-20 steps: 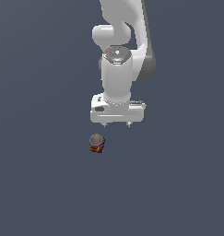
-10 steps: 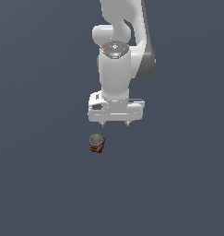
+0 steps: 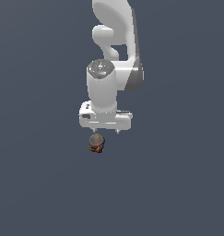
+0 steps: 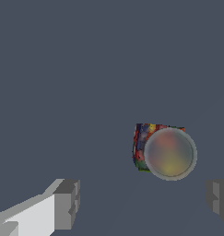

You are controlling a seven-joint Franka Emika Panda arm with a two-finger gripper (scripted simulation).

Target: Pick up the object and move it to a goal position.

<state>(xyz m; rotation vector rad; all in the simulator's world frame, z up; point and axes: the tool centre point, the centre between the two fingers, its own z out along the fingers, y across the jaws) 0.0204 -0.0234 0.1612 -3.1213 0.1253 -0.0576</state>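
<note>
Now my gripper (image 3: 105,130) is spread wide, holding nothing, hovering apart from the can (image 3: 97,143), which sits at its seven o'clock.

- The counter (image 3: 39,184) is a plain, flat, dark blue-grey surface that fills both views edge to edge, with no seams, markings or borders visible.
- One thing rests on it: the object (image 3: 97,143), a small squat can standing upright, with a greyish round top and a dark side label patched in red, orange and yellow.
- In the wrist view the object (image 4: 164,150) sits on bare counter (image 4: 62,69), with nothing touching it.
</note>
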